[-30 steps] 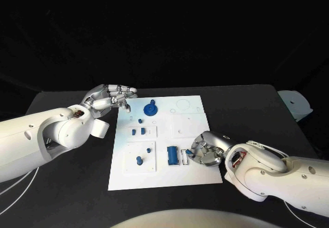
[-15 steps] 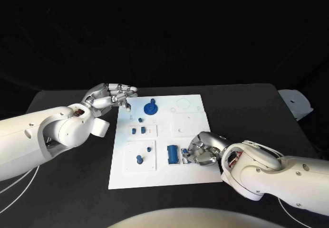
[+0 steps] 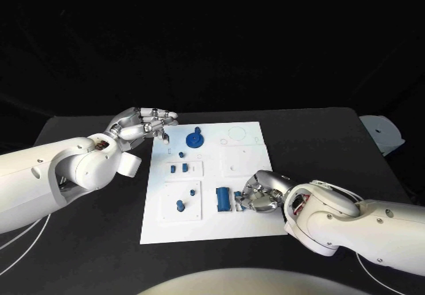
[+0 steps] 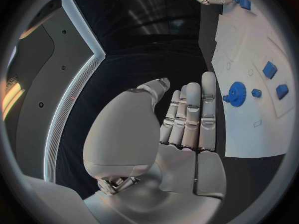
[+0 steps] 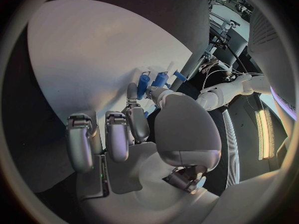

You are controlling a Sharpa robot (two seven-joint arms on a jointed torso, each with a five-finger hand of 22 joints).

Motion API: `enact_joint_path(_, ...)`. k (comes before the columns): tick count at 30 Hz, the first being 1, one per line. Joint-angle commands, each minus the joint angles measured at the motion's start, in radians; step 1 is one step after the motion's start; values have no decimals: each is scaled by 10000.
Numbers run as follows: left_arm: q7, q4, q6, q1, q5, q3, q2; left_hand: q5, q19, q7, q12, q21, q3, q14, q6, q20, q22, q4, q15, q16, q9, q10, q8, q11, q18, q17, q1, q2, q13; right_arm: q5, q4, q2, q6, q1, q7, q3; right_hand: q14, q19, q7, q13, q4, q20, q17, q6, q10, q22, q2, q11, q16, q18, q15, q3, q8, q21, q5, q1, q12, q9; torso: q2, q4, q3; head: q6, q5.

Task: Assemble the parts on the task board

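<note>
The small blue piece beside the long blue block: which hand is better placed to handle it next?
Right. The right hand is already at that small blue piece; the left hand hovers off the board's far corner.

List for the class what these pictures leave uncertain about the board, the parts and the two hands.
- Head view: whether the right robot hand pinches the small blue part; its fingers cover the contact.
- Right wrist view: the blue parts are partly behind the fingers.
- Left wrist view: the task board is cut by the circle's rim.
- Head view: the left robot hand looks empty.
</note>
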Motion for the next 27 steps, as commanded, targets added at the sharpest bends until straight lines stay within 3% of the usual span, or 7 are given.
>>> enact_joint_path(1, 8, 34, 203, 3, -41, 6, 7, -24, 47, 22, 30, -35, 37, -64, -69, 23, -14, -34, 6, -55, 12, -51, 43, -17, 151, -9, -25, -13, 16, 5, -66, 47, 253, -21, -40, -8, 910, 1028, 69, 1025, 29, -81, 2111, 29, 81, 2628, 32, -8, 28, -67, -77, -26, -13, 54, -84, -116, 39, -9, 2, 6, 0, 5, -5)
enact_joint_path(13, -32, 36, 224, 3, -43, 7, -5, -25, 47, 24, 36, -37, 35, -66, -72, 24, -16, -29, 9, -55, 12, -58, 45, -15, 150, -11, -36, -14, 15, 11, -102, 121, 250, -43, -18, -8, 906, 1028, 94, 1031, 60, -66, 2091, 27, 68, 2628, -49, 15, 14, -67, -58, -191, 1, 54, -1036, -729, 14, -7, -14, -6, -1, -29, 16)
enact_joint_path(19, -40, 31, 229, 3, -43, 7, -6, -25, 48, 27, 41, -40, 34, -67, -76, 25, -18, -22, 11, -55, 11, -63, 47, -12, 149, -12, -48, -13, 14, 23, -40, 77, 244, -51, -5, -8, 907, 1028, 91, 1046, 80, -61, 2094, 41, 76, 2628, -62, 16, 16, -67, -55, -337, 7, 54, -1283, -1048, 31, -14, -15, -10, 0, -26, 9)
enact_joint_path(21, -43, 27, 232, 3, -43, 7, -5, -25, 48, 27, 41, -40, 34, -67, -76, 25, -18, -22, 11, -55, 11, -63, 47, -12, 149, -12, -48, -13, 14, 25, -3, 47, 223, -54, 1, -8, 909, 1028, 78, 1055, 63, -70, 2106, 54, 81, 2628, -116, 4, 22, -67, -65, -515, 22, 54, -741, -1330, 39, -5, -14, -7, 2, -22, 8)
enact_joint_path(22, -45, 26, 234, 3, -43, 7, -5, -25, 48, 28, 44, -42, 33, -67, -78, 26, -19, -18, 12, -55, 11, -66, 48, -12, 148, -13, -55, -12, 14, 20, 25, 23, 204, -56, 5, -8, 910, 1028, 63, 1066, 49, -90, 2113, 52, 86, 2628, -203, -10, 26, -67, -81, -758, 40, 54, 300, -1537, 47, 18, -10, -3, 4, -18, 6)
enact_joint_path(23, -47, 25, 236, 3, -43, 7, -5, -25, 48, 28, 44, -42, 33, -67, -78, 26, -19, -18, 12, -55, 11, -66, 48, -12, 148, -13, -55, -12, 14, 12, 50, 1, 189, -58, 8, -8, 910, 1028, 59, 1070, 56, -95, 2114, 54, 89, 2628, -194, -16, 26, -67, -84, -874, 50, 54, 542, -1585, 49, 28, -11, -4, 6, -17, 8)
enact_joint_path(27, -57, 30, 233, 3, -43, 7, -12, -25, 48, 28, 44, -42, 33, -67, -78, 26, -19, -18, 12, -55, 11, -66, 48, -12, 148, -13, -55, -12, 14, -49, 169, -106, 88, -62, 18, -8, 911, 1028, 56, 1075, 73, -96, 2120, 57, 92, 2628, -190, -16, 29, -67, -87, -984, 57, 54, 580, -1651, 54, 34, -8, -14, 7, -8, 23)
